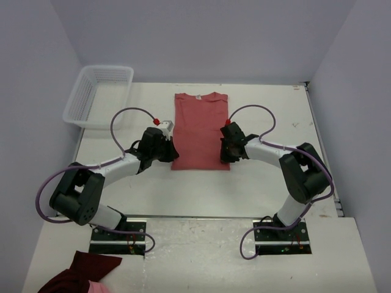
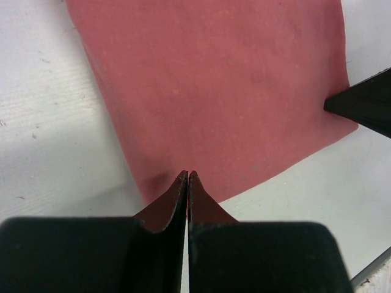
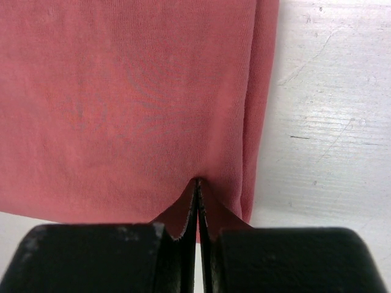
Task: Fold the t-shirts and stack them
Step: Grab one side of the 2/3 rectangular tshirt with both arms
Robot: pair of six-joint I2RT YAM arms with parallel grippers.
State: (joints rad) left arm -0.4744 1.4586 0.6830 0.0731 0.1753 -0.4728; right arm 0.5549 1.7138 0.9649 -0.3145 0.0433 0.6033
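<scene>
One salmon t-shirt (image 1: pixel 200 128), already narrowed into a long rectangle, flat in the middle of the surface (image 1: pixel 201 195), collar toward the far edge, hem toward the near edge. Left gripper (image 1: pixel 171 149) shut but empty just above the near-left hem corner. Right gripper (image 1: pixel 225 149) pinched tight on the hem just inside the near-right corner, cloth puckered up at the fingertips.

Probably set to lift the hem and carry it toward the collar for the crosswise fold.

Risks from here:
- Could slip from the thin right pinch if raised fast, leaving one corner behind and skewing the fold.
- Could hold only the top layer on the right, beside the doubled side edge, letting the lower layers stay down.
- Could drag the whole shirt toward the far edge if carried low.
- Could twist it if the arms travel unevenly.

White basket (image 1: pixel 98 94) at the far-left corner and maroon bundle (image 1: pixel 82 274) at the near-left edge, both well apart.
</scene>
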